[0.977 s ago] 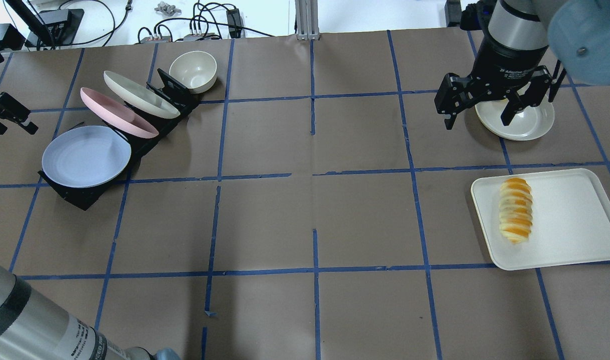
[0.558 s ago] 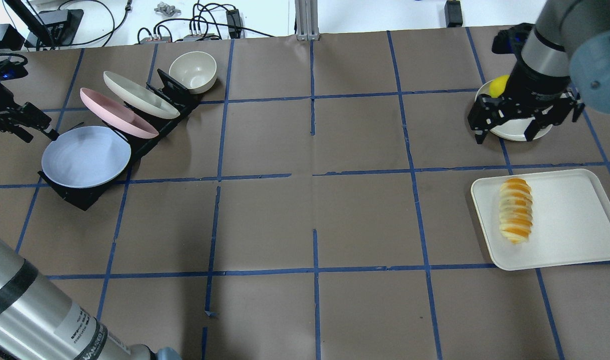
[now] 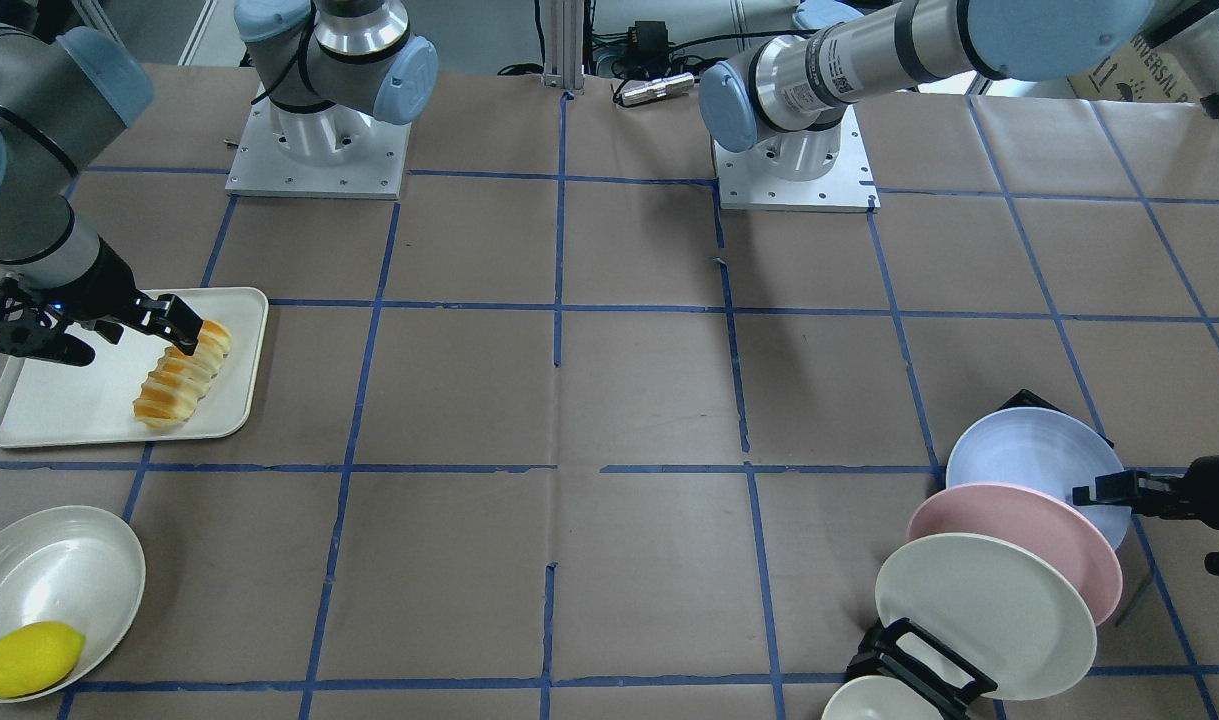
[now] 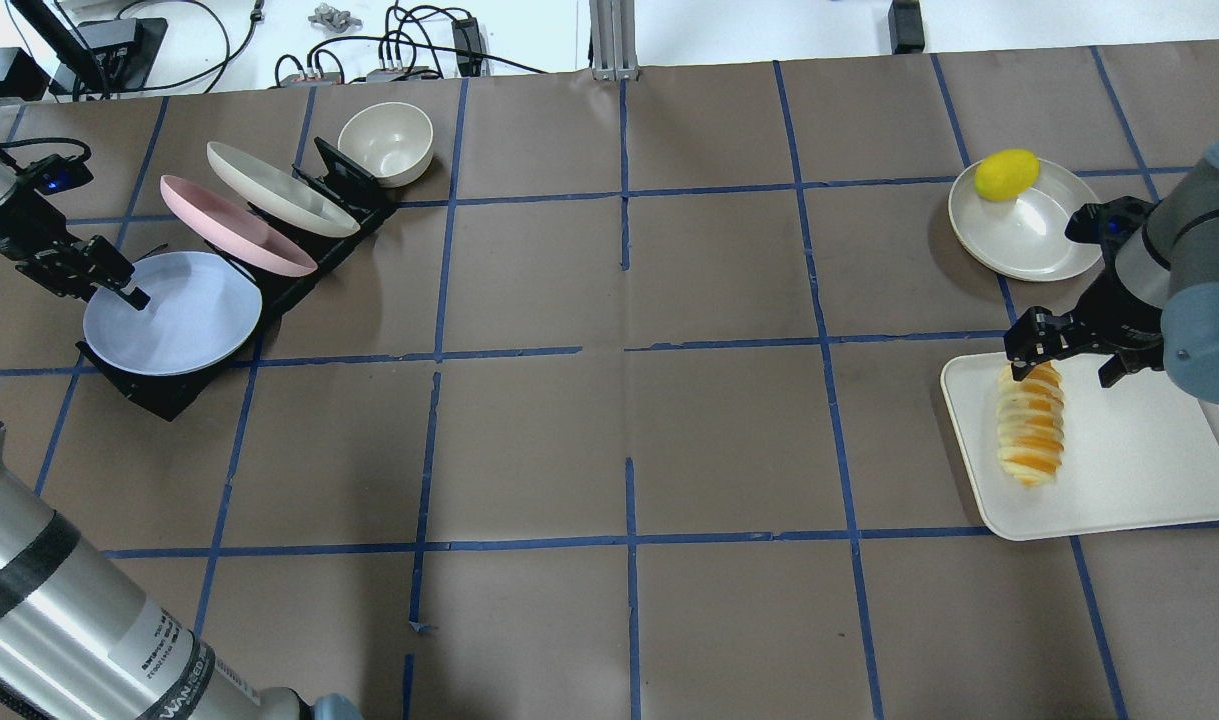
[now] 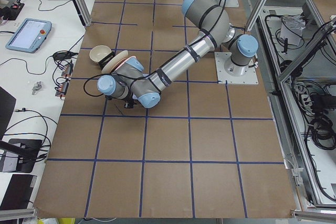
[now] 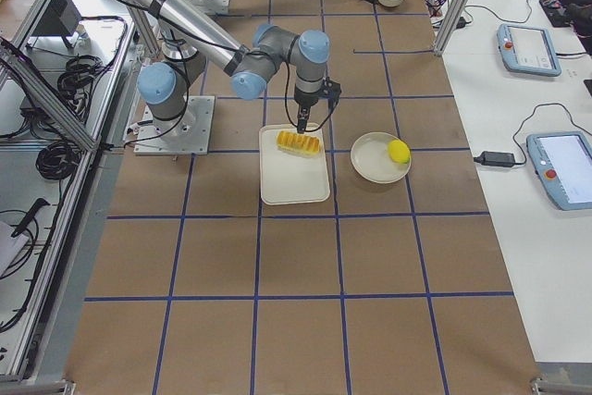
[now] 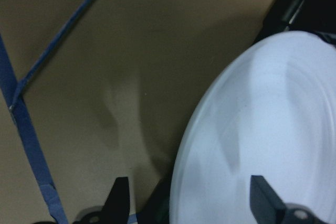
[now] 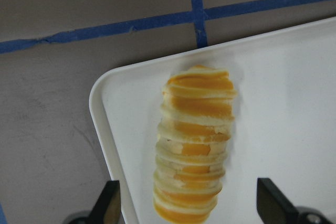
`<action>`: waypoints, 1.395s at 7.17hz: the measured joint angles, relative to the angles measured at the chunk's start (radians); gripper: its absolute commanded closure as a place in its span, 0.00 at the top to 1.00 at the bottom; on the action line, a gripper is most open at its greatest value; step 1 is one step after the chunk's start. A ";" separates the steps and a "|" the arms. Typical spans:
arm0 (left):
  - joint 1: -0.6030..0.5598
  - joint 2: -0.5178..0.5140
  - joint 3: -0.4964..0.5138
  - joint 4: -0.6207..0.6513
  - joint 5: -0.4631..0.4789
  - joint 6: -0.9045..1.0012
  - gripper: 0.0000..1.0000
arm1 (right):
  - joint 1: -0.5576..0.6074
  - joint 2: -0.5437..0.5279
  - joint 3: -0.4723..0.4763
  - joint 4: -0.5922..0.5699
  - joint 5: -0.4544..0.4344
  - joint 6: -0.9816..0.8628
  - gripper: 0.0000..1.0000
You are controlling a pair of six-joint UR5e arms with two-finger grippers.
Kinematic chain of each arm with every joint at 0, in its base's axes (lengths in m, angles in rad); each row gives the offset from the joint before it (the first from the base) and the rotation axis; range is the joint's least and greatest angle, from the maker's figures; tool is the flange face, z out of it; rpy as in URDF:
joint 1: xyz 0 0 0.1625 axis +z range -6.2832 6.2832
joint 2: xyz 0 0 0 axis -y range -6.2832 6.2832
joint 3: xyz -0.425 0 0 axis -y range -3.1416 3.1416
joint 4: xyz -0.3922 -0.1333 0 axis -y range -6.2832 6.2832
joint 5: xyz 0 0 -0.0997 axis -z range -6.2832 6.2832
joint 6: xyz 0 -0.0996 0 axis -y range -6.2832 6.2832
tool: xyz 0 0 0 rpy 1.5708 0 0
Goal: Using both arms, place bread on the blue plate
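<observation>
The bread (image 4: 1031, 425) lies crosswise on the left part of a white tray (image 4: 1149, 450). It also shows in the front-facing view (image 3: 182, 375) and the right wrist view (image 8: 194, 145). My right gripper (image 4: 1064, 370) is open and hangs over the bread's far end, one finger on each side (image 8: 190, 205). The blue plate (image 4: 174, 312) leans in the front slot of a black rack. My left gripper (image 4: 94, 285) is open at the plate's far-left rim. In the left wrist view the blue plate's (image 7: 262, 140) edge lies between the open fingers (image 7: 191, 208).
A pink plate (image 4: 234, 225) and a cream plate (image 4: 279, 188) stand in the same rack behind the blue one, with a cream bowl (image 4: 387, 142) beyond. A white dish (image 4: 1029, 230) holding a yellow lemon (image 4: 1006, 174) sits behind the tray.
My right gripper moved from above the lemon dish down to the tray, over the bread's far end. My left gripper moved down to the blue plate's rim.
</observation>
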 measured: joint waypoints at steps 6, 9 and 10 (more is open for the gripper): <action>0.008 0.063 0.063 -0.117 0.015 0.000 0.02 | -0.006 0.160 0.044 -0.192 -0.001 0.007 0.87; 0.006 0.240 -0.077 -0.205 0.018 -0.001 0.02 | -0.007 0.163 0.077 -0.221 -0.003 0.003 0.07; -0.001 0.332 -0.179 -0.209 0.017 -0.026 0.03 | -0.006 0.163 0.078 -0.226 -0.004 0.001 0.05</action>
